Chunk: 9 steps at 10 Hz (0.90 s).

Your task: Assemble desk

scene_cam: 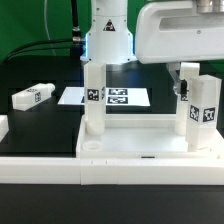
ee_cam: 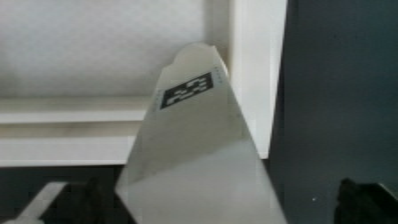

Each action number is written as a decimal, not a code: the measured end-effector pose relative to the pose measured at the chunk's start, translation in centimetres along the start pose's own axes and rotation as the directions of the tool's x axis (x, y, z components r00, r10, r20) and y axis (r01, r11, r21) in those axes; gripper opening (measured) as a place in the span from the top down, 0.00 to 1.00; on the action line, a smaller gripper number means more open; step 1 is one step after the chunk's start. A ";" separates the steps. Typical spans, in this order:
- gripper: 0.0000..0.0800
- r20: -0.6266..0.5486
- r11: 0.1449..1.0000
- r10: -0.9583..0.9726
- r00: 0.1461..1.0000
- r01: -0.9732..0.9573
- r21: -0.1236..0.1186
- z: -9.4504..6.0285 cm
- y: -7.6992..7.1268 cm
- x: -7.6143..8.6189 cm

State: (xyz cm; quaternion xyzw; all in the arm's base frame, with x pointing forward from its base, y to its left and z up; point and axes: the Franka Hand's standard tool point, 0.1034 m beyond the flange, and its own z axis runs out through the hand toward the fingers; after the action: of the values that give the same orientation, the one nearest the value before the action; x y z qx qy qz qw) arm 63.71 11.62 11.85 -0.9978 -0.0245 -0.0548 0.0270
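Short square white plastic loose leg [scene_cam: 32,97] lies flat near the table's edge on the exterior view's left, spare for now. White plastic rimmed tray-like tabletop [scene_cam: 140,153] has a left upright leg [scene_cam: 93,100] socketed at one corner and a right upright leg [scene_cam: 205,115] at the other. Gripper [scene_cam: 184,88] is spread wide, straddling the right upright leg without touching it, probably lining up to seat it.

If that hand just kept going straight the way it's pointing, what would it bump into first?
Most likely the upright leg right under it: the open hand is centred over that leg's top. How near it is, I can't tell.
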 end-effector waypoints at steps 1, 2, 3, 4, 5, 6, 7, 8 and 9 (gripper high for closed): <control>0.19 0.001 0.996 -0.087 0.996 0.087 -0.006 0.0 0.0 0.0; 0.19 0.002 0.992 -0.124 0.992 0.124 -0.011 0.1 0.0 -0.1; 0.22 0.002 0.992 -0.123 0.992 0.123 -0.010 0.1 -0.2 -0.1; 0.39 0.002 0.993 -0.120 0.993 0.120 -0.011 0.1 0.0 -0.1; 0.56 0.002 0.993 -0.120 0.993 0.120 -0.011 0.1 0.0 -0.1; 0.56 0.002 0.993 -0.119 0.993 0.119 -0.011 0.1 0.1 -0.1; 0.64 0.002 0.993 -0.119 0.993 0.119 -0.011 0.1 0.1 -0.1; 0.64 0.002 0.993 -0.118 0.993 0.118 -0.011 0.1 0.1 -0.1; 0.64 0.001 0.996 -0.084 0.996 0.084 -0.011 0.1 0.1 -0.1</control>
State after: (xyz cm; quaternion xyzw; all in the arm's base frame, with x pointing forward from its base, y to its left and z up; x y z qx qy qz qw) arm 63.62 11.52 11.71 -0.9961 -0.0662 -0.0555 0.0190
